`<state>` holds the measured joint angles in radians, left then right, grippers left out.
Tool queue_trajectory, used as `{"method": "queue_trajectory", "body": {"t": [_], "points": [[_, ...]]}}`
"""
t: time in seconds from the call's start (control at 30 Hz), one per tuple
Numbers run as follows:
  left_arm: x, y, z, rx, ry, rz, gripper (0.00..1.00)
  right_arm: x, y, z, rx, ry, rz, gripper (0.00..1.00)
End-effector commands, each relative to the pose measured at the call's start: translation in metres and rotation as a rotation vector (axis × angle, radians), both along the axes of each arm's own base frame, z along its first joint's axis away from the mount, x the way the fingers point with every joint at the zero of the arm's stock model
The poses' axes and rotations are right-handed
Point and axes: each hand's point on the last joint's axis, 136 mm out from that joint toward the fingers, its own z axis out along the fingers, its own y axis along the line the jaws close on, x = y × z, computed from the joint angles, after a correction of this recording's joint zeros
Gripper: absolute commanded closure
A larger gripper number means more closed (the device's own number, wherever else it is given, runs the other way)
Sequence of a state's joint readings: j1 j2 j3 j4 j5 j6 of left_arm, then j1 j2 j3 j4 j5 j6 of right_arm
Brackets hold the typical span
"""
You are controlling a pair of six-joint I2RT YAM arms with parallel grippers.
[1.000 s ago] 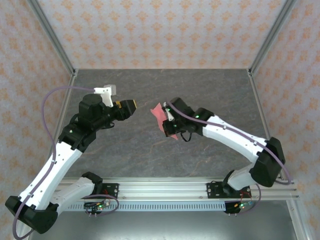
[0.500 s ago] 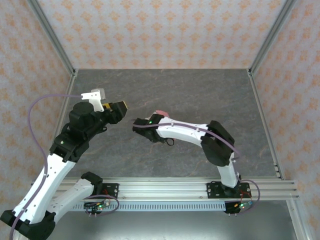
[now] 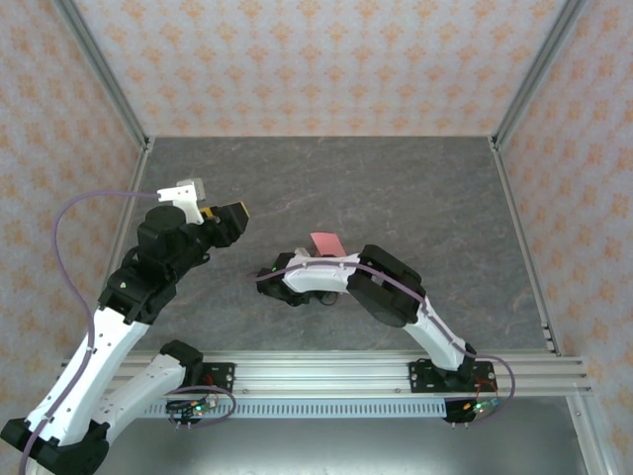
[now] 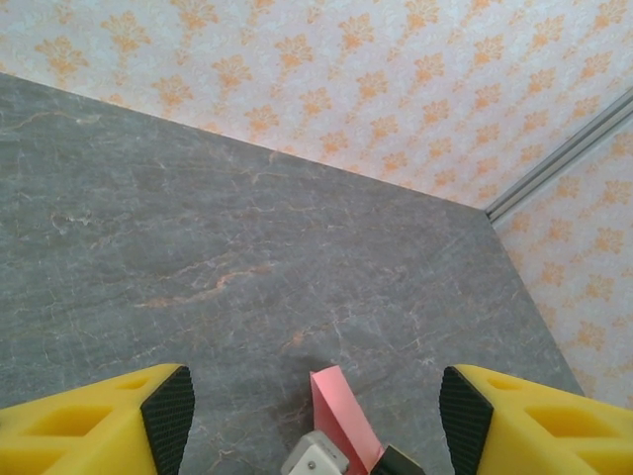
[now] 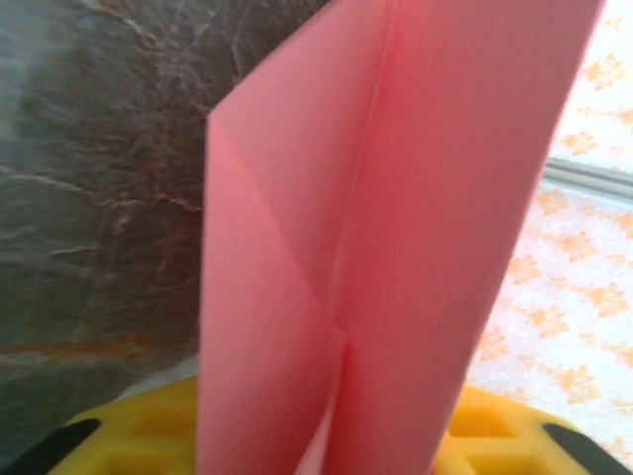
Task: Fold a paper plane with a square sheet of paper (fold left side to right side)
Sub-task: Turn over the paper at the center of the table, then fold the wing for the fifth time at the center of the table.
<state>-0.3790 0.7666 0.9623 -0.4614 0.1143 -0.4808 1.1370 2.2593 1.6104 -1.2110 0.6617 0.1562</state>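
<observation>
The salmon-pink paper [image 3: 326, 242], folded narrow, lies low at the table's middle, reaching out from my right gripper [image 3: 324, 260]. In the right wrist view the paper [image 5: 396, 228] is a tall strip with a centre crease and a slanted fold. It covers the gap between the yellow fingers [image 5: 514, 435], so how the jaws stand is hidden. My left gripper [image 3: 237, 213] hangs open to the paper's left, apart from it. In the left wrist view the paper [image 4: 341, 406] shows between, and beyond, the wide-apart pads [image 4: 168, 416], and my left gripper [image 4: 316, 421] holds nothing.
Grey marble tabletop [image 3: 415, 188] with aluminium frame posts [image 3: 109, 79] at the back corners and patterned walls behind. The right arm's elbow [image 3: 386, 287] is folded near the front rail [image 3: 326, 371]. Purple cables loop off both arms.
The right gripper came down, the paper staying at the table's middle. The left gripper drew back a little to the left.
</observation>
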Motion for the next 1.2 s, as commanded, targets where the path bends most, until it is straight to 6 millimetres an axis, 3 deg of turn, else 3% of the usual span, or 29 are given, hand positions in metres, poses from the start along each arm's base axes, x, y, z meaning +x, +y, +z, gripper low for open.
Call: {"method": "queue_trajectory", "body": {"t": [0.0, 0.03, 0.13, 0.27, 0.37, 0.53, 0.73, 0.93, 1.17], "points": [[0.004, 0.001, -0.014, 0.002, 0.036, 0.018, 0.3, -0.013, 0.015, 0.012, 0.165, 0.063, -0.031, 0.44], [0.005, 0.0, -0.019, -0.002, 0.052, 0.014, 0.3, -0.018, 0.019, 0.016, 0.226, 0.088, -0.042, 0.35], [0.008, -0.005, -0.036, -0.016, 0.101, 0.005, 0.29, -0.031, 0.029, 0.03, 0.388, 0.141, -0.062, 0.21], [0.013, -0.016, -0.066, -0.064, 0.199, -0.004, 0.28, -0.046, 0.041, 0.061, 0.611, 0.176, -0.063, 0.08], [0.02, -0.035, -0.094, -0.146, 0.273, -0.051, 0.28, -0.048, 0.04, 0.089, 0.758, 0.152, -0.059, 0.01], [0.034, -0.073, -0.135, -0.294, 0.362, -0.152, 0.28, -0.031, 0.013, 0.128, 1.088, 0.105, -0.163, 0.0], [0.053, -0.12, -0.171, -0.377, 0.442, -0.268, 0.28, -0.003, -0.032, 0.156, 1.593, 0.028, -0.314, 0.0], [0.073, -0.152, -0.198, -0.387, 0.497, -0.33, 0.3, 0.009, -0.066, 0.144, 1.837, 0.046, -0.452, 0.0], [0.089, -0.176, -0.223, -0.419, 0.549, -0.394, 0.36, 0.014, -0.08, 0.129, 1.97, 0.074, -0.493, 0.0]]}}
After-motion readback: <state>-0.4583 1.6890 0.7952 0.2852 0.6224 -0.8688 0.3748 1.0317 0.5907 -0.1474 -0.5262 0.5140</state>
